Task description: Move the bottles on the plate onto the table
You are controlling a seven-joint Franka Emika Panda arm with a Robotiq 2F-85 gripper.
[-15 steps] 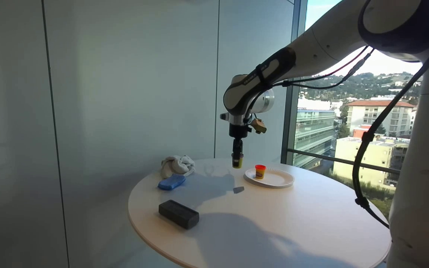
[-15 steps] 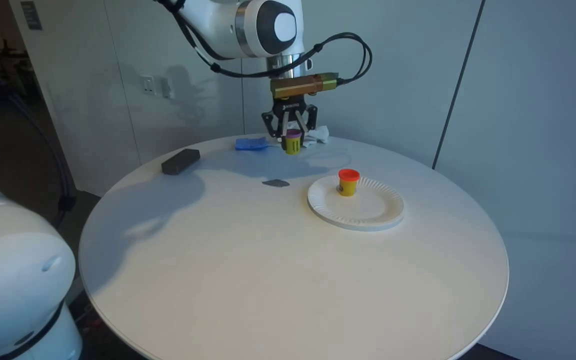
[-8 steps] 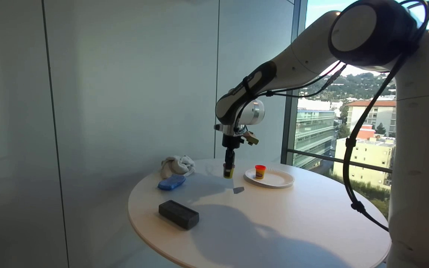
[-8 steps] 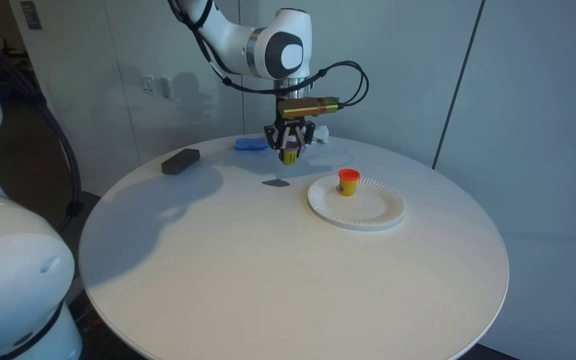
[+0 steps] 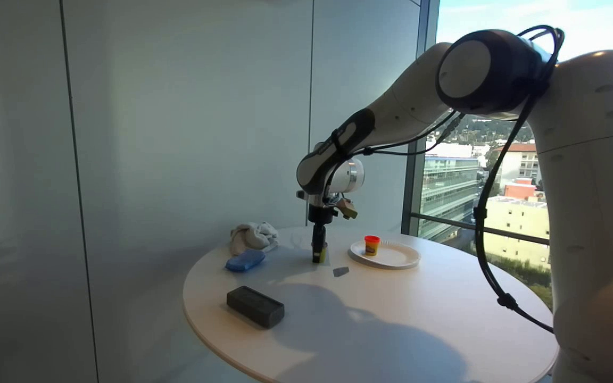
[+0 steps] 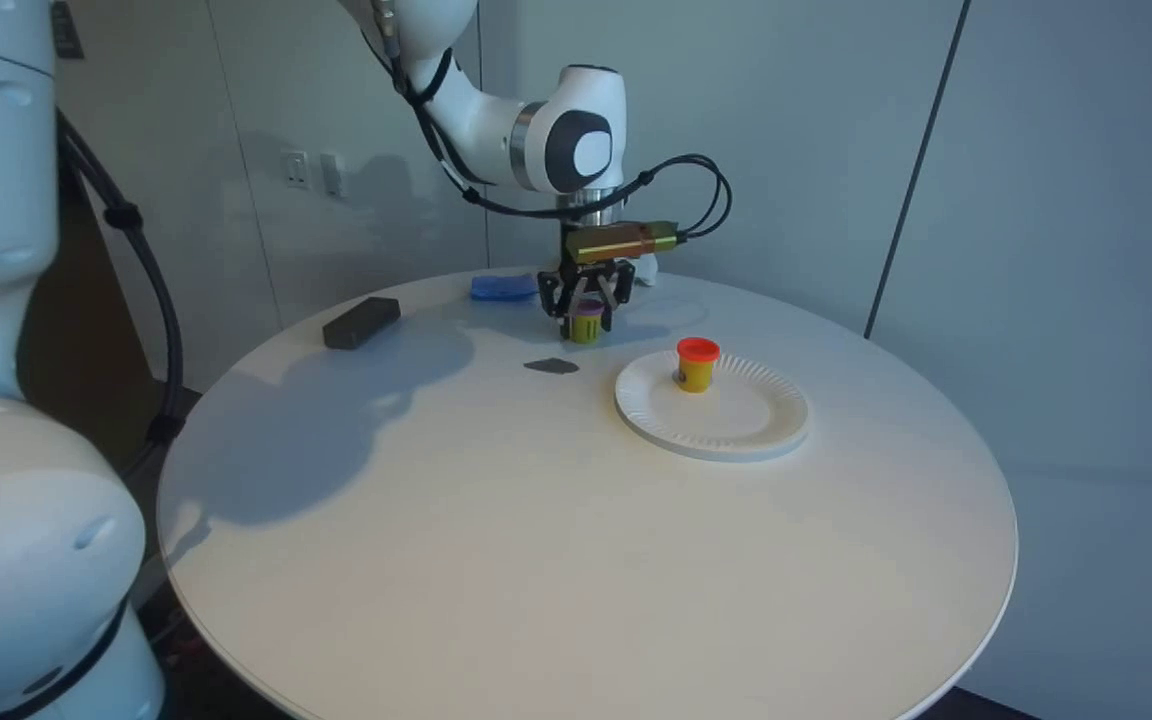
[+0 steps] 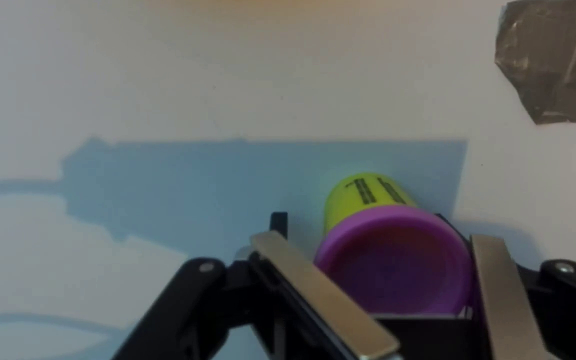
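Note:
A small yellow bottle with a purple lid (image 7: pixel 393 260) stands on the white round table (image 6: pixel 576 560), left of the plate in both exterior views. My gripper (image 6: pixel 587 326) is low around it, one finger on each side. In the wrist view the gripper (image 7: pixel 361 221) is open: a gap shows between the left fingertip (image 7: pixel 279 223) and the bottle, while the right finger is close against it. A yellow bottle with a red lid (image 6: pixel 696 370) stands upright on the white paper plate (image 6: pixel 736 425); it also shows in an exterior view (image 5: pixel 372 246).
A grey tape patch (image 6: pixel 551 366) lies on the table near the gripper. A dark block (image 5: pixel 255 306), a blue pad (image 5: pixel 245 260) and a crumpled pale cloth (image 5: pixel 253 236) lie on the table. A wall (image 5: pixel 205 133) stands behind the table.
My gripper has come down with the purple-lidded bottle from above the table to its surface. The fingers have spread apart from it. The red-lidded bottle and the plate have not moved.

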